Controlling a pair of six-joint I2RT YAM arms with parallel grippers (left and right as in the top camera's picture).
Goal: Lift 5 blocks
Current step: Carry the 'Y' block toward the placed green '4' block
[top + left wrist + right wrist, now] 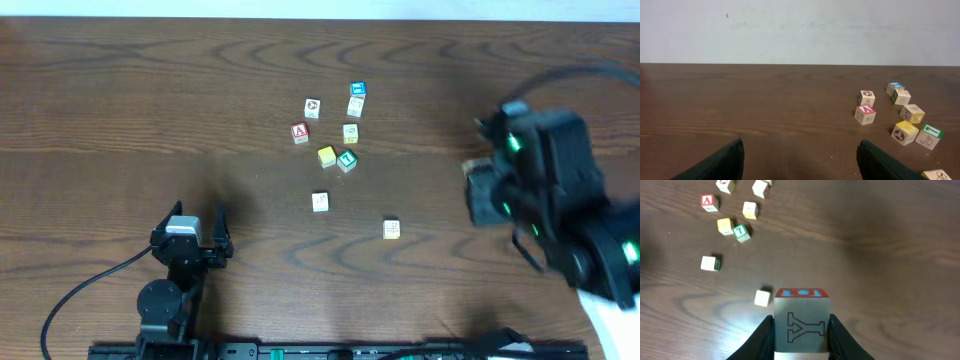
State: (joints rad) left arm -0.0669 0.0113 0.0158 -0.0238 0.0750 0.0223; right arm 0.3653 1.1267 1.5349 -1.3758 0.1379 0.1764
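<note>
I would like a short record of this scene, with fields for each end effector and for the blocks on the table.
left end effector: open, holding nothing
right end effector: shut on Y block
loose blocks on table: nine
main group: seven, including red A block, yellow block, green block
apart from group: pale block, second pale block

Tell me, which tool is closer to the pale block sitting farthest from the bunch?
The right one. The right tool, gripping a Y block, hangs just right of the pale block; the left tool sits far off to its left.
</note>
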